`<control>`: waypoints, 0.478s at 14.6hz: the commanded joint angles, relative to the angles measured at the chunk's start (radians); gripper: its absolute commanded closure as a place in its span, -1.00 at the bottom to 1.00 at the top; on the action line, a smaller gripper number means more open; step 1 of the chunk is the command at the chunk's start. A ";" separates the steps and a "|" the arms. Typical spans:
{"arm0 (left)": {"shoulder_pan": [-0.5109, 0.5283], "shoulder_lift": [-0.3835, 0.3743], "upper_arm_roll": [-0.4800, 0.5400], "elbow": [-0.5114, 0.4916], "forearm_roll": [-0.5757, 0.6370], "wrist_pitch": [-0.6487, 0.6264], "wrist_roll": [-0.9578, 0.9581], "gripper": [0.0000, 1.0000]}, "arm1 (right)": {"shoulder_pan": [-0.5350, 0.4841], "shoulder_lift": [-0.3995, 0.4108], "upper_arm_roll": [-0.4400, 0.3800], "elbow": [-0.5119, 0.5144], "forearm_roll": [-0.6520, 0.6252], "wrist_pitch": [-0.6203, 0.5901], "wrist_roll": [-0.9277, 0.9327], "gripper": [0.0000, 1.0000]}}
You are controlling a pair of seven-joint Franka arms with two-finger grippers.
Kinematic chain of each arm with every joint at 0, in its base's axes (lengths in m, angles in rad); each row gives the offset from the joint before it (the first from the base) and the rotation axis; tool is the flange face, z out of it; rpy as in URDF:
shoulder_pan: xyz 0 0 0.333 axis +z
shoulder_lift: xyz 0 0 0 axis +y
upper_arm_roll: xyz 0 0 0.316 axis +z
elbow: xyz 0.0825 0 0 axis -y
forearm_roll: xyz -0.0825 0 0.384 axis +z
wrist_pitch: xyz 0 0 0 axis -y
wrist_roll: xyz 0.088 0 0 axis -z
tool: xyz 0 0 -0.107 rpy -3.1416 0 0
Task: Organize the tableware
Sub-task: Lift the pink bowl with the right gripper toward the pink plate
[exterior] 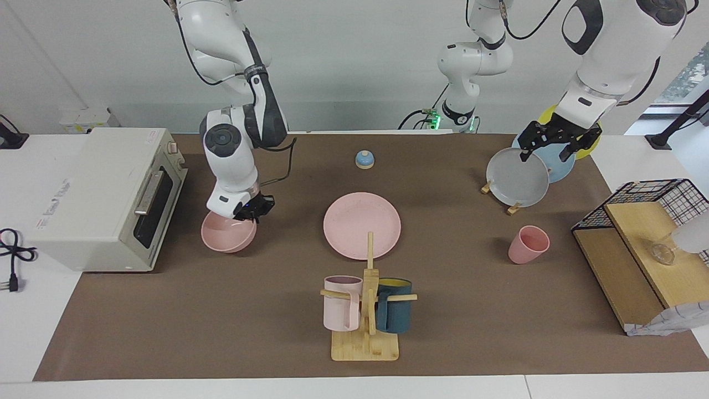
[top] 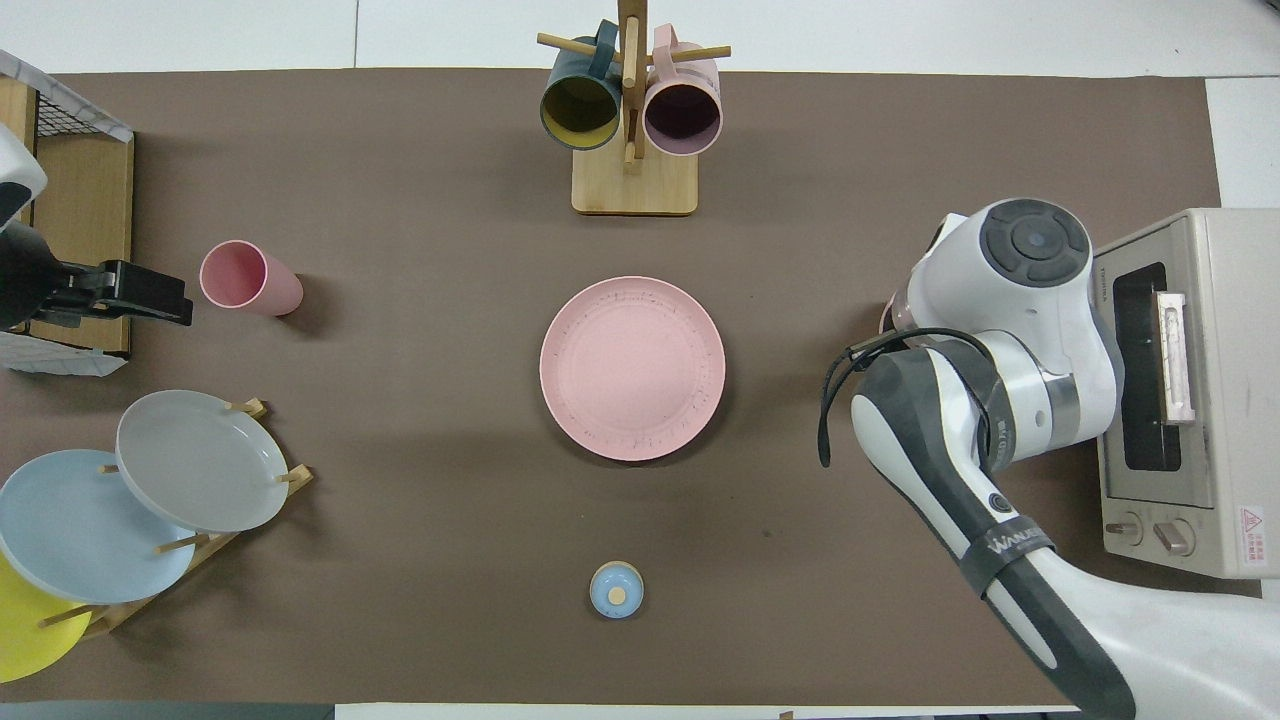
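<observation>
Brown covering is lying over the bench (exterior: 221, 332). At the middle, the pink plate (exterior: 362, 225) is lying flat and empty. The right gripper (exterior: 253, 209) is pinching the tilted pink bowl's (exterior: 228, 234) rim beside the toaster oven (exterior: 105, 194). The left gripper (exterior: 559, 143), jaws spread wide, is hovering high near the pink cup. The pink cup (exterior: 528, 244) is standing upright, empty, toward the left arm's end.

Matte pink plate (exterior: 361, 225), bare wooden mug rack (exterior: 366, 338), glossy toaster oven (exterior: 105, 194).

The matte pink plate (exterior: 361, 225) lies flat and empty mid-bench. Relative to it, the matching bowl (exterior: 227, 233) is held, tilted, toward the right arm's end, and the small tapered cup (exterior: 528, 244) stands upright, empty, toward the left arm's end, slightly farther from the robots.
</observation>
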 commanded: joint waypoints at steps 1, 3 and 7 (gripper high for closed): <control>0.001 -0.022 0.003 -0.027 -0.011 0.008 -0.004 -1.00 | 0.132 0.086 0.001 0.256 -0.051 -0.187 0.142 1.00; 0.002 -0.022 0.003 -0.027 -0.011 0.009 -0.004 -1.00 | 0.244 0.160 0.001 0.415 -0.036 -0.273 0.301 1.00; 0.001 -0.022 0.003 -0.027 -0.011 0.008 -0.004 -1.00 | 0.407 0.392 0.024 0.692 -0.019 -0.288 0.613 1.00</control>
